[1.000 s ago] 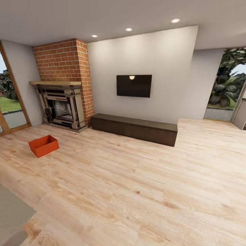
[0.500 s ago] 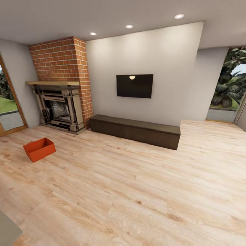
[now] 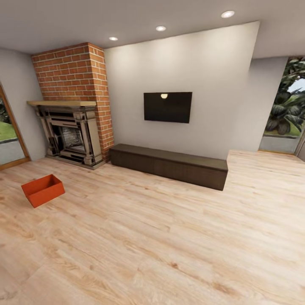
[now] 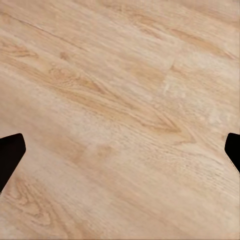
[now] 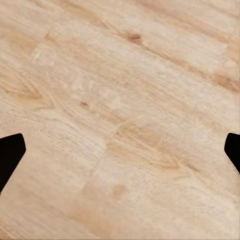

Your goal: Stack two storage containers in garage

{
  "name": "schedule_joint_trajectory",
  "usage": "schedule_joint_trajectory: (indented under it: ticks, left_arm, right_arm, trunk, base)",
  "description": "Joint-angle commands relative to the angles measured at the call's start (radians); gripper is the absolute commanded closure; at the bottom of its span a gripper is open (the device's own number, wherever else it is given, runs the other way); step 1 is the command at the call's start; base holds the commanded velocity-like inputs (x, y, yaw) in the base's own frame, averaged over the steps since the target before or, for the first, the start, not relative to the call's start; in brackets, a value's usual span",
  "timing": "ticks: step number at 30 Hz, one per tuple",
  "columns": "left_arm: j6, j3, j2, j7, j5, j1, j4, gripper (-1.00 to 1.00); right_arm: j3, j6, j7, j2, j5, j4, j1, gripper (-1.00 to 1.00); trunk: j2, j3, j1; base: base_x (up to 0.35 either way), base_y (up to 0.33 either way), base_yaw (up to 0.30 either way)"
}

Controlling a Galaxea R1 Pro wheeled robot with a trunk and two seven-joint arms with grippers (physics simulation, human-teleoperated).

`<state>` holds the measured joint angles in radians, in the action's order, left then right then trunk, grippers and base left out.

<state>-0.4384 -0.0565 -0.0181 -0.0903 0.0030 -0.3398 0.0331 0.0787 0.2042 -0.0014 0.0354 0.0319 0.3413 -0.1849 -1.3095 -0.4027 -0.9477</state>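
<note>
From the head camera, one red-orange storage container sits on the light wood-plank floor of the living room, in front of the brick fireplace and apart from it. In the left wrist view, the left gripper has its dark fingertips spread wide, holding nothing, above bare planks. In the right wrist view, the right gripper is likewise wide apart and empty.
</note>
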Motion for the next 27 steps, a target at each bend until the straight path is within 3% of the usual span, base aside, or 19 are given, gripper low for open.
schedule_joint_trajectory:
  ticks: [1,10,27]
  left_arm:
    - [-0.003,-0.005,0.0,0.0,0.0,-0.001,-0.001,-1.0]
    - [-0.003,-0.005,0.0,-0.001,0.0,-0.001,-0.001,-1.0]
    - [-0.003,-0.005,0.0,0.0,0.0,-0.001,-0.001,-1.0]
  right_arm:
    - [0.001,0.003,0.0,0.0,0.003,-0.001,-0.001,-1.0]
    - [0.001,0.003,0.0,0.0,0.003,-0.001,-0.001,-1.0]
    - [0.001,0.003,0.0,0.0,0.003,-0.001,-0.001,-1.0]
  trunk:
    - [-0.001,-0.001,-0.001]
    - [-0.001,-0.001,-0.001]
    - [-0.001,-0.001,-0.001]
  base:
    - [0.343,0.0,0.0]
    - [0.343,0.0,0.133]
    - [0.343,0.0,0.276]
